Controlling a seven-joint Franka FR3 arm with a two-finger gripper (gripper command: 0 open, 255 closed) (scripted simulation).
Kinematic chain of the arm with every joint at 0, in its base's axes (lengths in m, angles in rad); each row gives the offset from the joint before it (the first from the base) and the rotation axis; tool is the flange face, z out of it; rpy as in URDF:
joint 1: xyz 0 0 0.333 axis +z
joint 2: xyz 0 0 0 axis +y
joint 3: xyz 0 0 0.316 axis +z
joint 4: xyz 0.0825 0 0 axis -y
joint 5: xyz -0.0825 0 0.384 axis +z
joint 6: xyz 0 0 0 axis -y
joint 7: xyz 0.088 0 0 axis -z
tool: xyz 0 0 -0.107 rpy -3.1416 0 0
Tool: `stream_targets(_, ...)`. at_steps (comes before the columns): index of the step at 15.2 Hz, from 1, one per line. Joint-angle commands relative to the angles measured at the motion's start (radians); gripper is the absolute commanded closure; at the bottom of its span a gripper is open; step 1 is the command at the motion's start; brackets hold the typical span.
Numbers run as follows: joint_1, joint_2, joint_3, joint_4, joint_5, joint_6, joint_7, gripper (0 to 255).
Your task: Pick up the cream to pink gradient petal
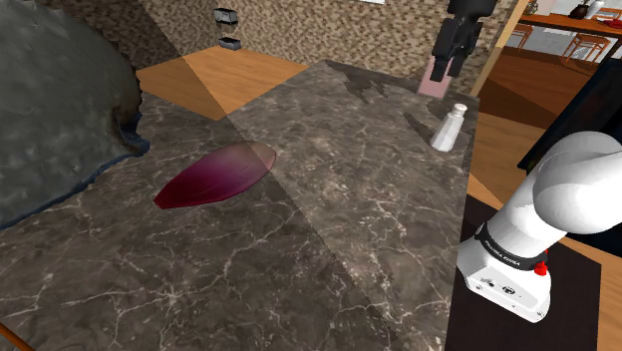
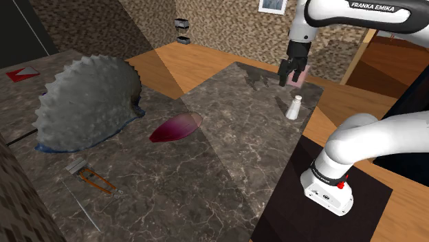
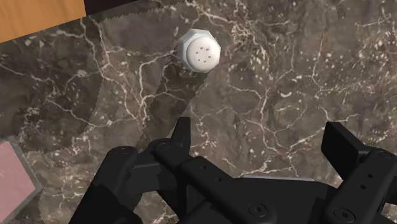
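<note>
The petal lies flat on the dark marble table, deep magenta fading to a pale pinkish tip; in the second exterior view the petal rests near the table's middle. My gripper hangs far from it, above the table's far end. In the second exterior view the gripper hovers beside a pink box. In the wrist view the gripper is open, fingers apart over bare marble, nothing between them.
A white shaker stands near the far edge, below the gripper. The pink box stands behind it. A big grey spiky object lies to the left of the petal. An orange-handled tool lies near the table's edge.
</note>
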Motion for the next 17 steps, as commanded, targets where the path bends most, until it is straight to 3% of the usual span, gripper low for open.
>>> stream_targets(1,0.0,0.0,0.0,0.0,0.0,0.0,0.0,0)
stream_targets(10,-0.003,-0.333,0.169,-0.382,0.319,0.306,0.336,0)
stream_targets(17,0.08,-0.449,0.448,-0.561,0.648,0.64,0.62,0)
